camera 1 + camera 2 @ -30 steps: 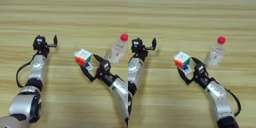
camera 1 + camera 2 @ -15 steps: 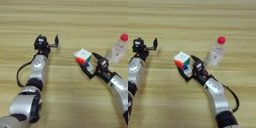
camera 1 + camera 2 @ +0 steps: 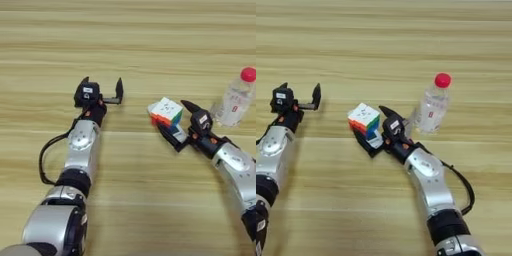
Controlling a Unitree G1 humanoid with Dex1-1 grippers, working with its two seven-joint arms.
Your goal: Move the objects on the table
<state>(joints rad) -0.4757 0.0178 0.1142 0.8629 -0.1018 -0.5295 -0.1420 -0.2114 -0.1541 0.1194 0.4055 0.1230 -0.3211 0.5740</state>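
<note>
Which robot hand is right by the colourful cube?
The right gripper: its open black fingers reach around the multicoloured puzzle cube, near the clear bottle. The left gripper is open too, but over bare table, away from the cube.

The right gripper (image 3: 172, 125) is sliding closer to the multicoloured puzzle cube (image 3: 165, 112). Its open fingers (image 3: 191, 106) are now reaching around the cube's near side. The cube is still sitting where it was.
</note>
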